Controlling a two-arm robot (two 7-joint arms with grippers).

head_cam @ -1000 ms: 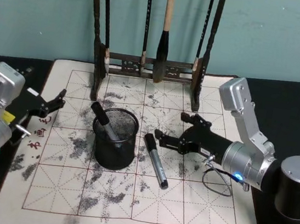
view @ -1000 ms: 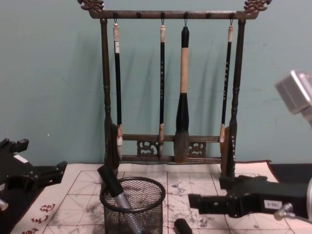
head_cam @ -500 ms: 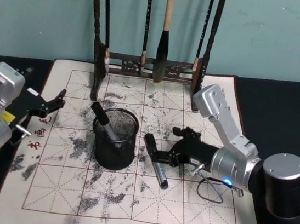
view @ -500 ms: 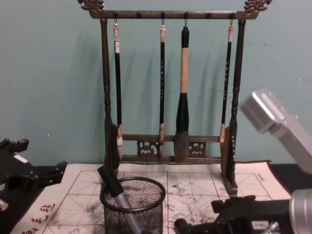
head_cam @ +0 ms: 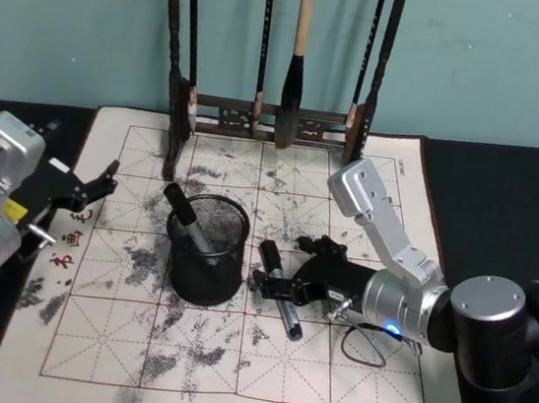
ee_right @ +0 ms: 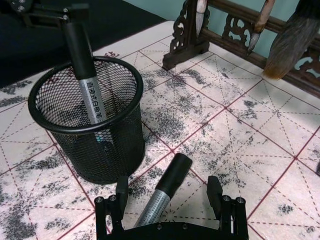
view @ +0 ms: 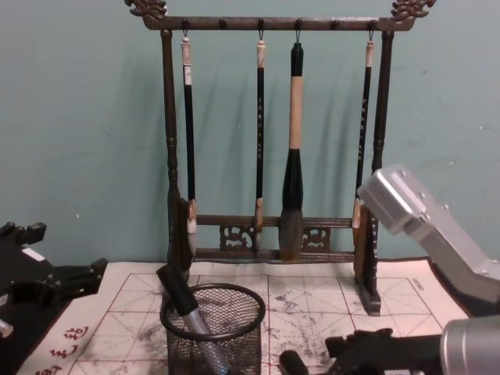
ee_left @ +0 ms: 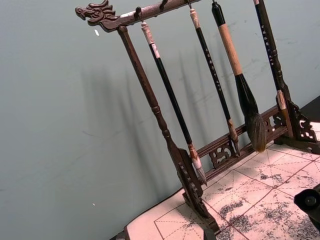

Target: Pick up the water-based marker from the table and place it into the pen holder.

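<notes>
Room is narrow between the pen holder [head_cam: 205, 250] and the water-based marker [head_cam: 270, 256], which lies flat on the ink-stained practice mat [head_cam: 228, 365] just to the holder's right. The near half of the mat lies open, and the brush rack [head_cam: 270, 122] stands along its far edge. The right hand [ee_right: 167, 185] is low over the marker, fingers apart on either side of its barrel and not touching it. The marker has a black cap and a silver-grey printed barrel. A second marker [head_cam: 188, 219] leans inside the holder. The left hand [head_cam: 100, 187] hovers at the mat's left edge, fingers apart, above the black surface [head_cam: 509, 193].
</notes>
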